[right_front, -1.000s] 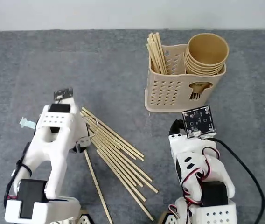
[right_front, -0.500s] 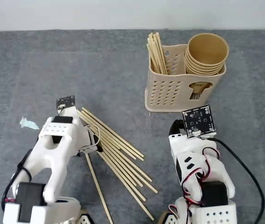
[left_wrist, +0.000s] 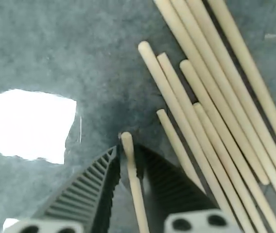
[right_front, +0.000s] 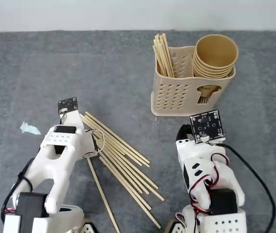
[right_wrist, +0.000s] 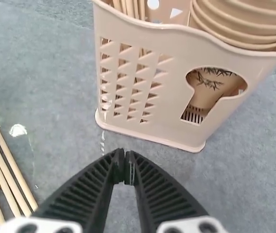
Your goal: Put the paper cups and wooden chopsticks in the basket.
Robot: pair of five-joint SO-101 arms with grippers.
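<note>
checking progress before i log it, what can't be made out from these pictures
Cups: high view, nested in the basket, so the count is hidden.
Chopsticks in the basket: high view, lower ends behind its wall.
Loose chopsticks: left wrist view, ends cut off by the picture edge.

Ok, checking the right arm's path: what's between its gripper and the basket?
Bare grey mat. In the right wrist view the shut right gripper points at the basket, and the loose chopsticks lie off to one side.
</note>
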